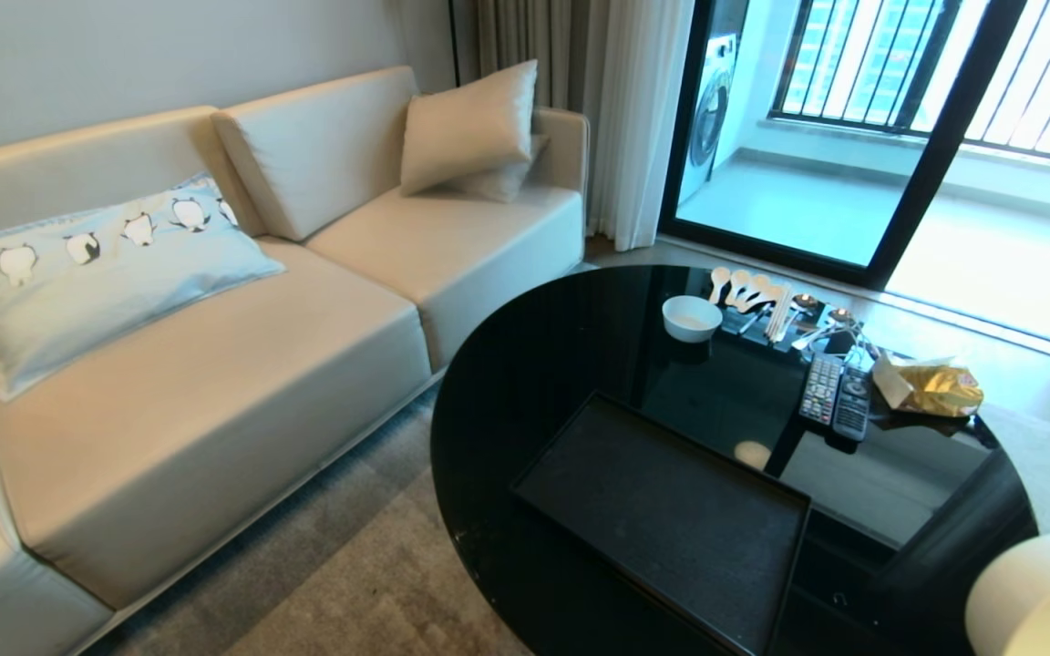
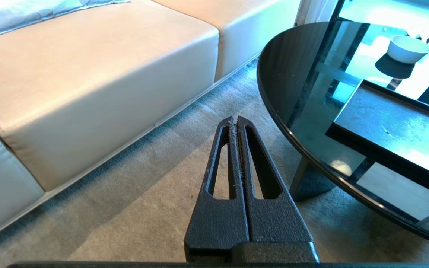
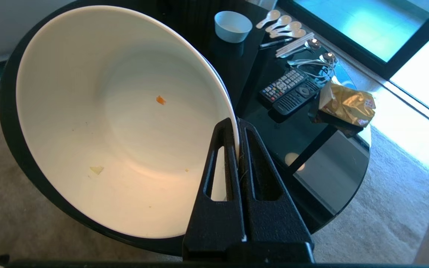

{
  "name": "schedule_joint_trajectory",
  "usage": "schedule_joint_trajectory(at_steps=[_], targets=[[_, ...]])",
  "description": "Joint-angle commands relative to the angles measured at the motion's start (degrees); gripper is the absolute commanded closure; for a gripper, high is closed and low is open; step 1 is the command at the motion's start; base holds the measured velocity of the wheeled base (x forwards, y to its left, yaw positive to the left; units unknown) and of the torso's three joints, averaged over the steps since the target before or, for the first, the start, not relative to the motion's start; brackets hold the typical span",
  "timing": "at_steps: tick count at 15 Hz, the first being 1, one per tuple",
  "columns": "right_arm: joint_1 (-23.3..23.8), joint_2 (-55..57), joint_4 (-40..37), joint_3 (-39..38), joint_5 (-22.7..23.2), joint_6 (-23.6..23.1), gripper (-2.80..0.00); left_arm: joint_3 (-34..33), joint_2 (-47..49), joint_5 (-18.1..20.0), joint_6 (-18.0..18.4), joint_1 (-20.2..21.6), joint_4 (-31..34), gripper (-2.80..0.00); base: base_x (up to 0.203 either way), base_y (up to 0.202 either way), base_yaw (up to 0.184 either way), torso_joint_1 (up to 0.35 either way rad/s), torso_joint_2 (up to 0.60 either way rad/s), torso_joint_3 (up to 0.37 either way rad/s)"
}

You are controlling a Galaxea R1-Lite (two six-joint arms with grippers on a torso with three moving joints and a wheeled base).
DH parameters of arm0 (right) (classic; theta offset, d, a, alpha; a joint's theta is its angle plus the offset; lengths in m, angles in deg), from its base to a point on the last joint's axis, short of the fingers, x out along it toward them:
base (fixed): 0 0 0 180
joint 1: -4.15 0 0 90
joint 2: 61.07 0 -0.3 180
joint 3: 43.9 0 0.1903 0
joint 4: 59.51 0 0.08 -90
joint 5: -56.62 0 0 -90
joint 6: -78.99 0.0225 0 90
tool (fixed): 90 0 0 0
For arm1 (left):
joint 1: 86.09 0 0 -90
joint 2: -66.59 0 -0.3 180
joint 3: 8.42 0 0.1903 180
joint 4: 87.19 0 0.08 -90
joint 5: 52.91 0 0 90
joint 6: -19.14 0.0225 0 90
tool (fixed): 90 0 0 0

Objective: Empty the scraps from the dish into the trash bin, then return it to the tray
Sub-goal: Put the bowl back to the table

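Evidently the emptying was all but done. From the head view, the tray (image 1: 671,519) lay bare on the near part of the round black glass table (image 1: 543,364), with nothing on its matte floor. A cream-white curve at the lower right corner was the dish (image 1: 1040,597), held off the table's near edge. Farther across the glass stood a smaller white bowl (image 1: 692,318), a row of white spoons (image 1: 744,290), two remote controls (image 1: 837,394) and a crumpled gold packet (image 1: 935,389). The trash bin showed nowhere, and neither gripper was visible here.

From the left wrist view, the left gripper (image 2: 235,121) hung parked over the grey carpet (image 2: 143,208) between the sofa (image 2: 88,82) and the table, its jaws pressed together on nothing.

From the right wrist view, the right gripper (image 3: 236,124) pinched the dish's rim, one finger inside the wall and one outside. The bowl was tilted toward the camera, nearly clean: only a few specks of the scraps (image 3: 160,99) clung to the glaze, orange above and pale yellow lower down.

By my reading, the step in hand was the return. The next move called for carrying the dish over the tray, levelling it, lowering it flat inside the rim, and only then spreading the jaws.
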Motion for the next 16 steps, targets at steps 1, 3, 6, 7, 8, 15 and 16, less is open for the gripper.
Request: schedule_joint_trajectory(at_steps=[1,3,6,7,8,15,16], targets=[[-0.1,17.3,0.0,6.5,2.9,-5.4,0.0,0.0,0.0,0.0,-0.1,0.0,0.0,0.0,0.0,0.0,0.0,0.0,0.0,0.0],[-1.8,26.0,0.0,10.3,4.8,-11.9,0.0,0.0,0.0,0.0,-0.1,0.0,0.0,0.0,0.0,0.0,0.0,0.0,0.0,0.0],[-10.4,37.3,0.0,14.9,3.7,-16.3,0.0,0.0,0.0,0.0,-0.1,0.0,0.0,0.0,0.0,0.0,0.0,0.0,0.0,0.0],[-13.9,41.1,0.1,16.5,2.0,-16.9,0.0,0.0,0.0,0.0,-0.1,0.0,0.0,0.0,0.0,0.0,0.0,0.0,0.0,0.0],[-16.9,45.1,0.1,18.2,0.5,-17.2,0.0,0.0,0.0,0.0,-0.1,0.0,0.0,0.0,0.0,0.0,0.0,0.0,0.0,0.0],[-25.4,71.5,0.1,29.5,-3.5,-14.2,0.0,0.0,0.0,0.0,-0.1,0.0,0.0,0.0,0.0,0.0,0.0,0.0,0.0,0.0],[-26.9,75.0,0.0,31.4,-4.6,-9.5,0.0,0.0,0.0,0.0,-0.1,0.0,0.0,0.0,0.0,0.0,0.0,0.0,0.0,0.0]])
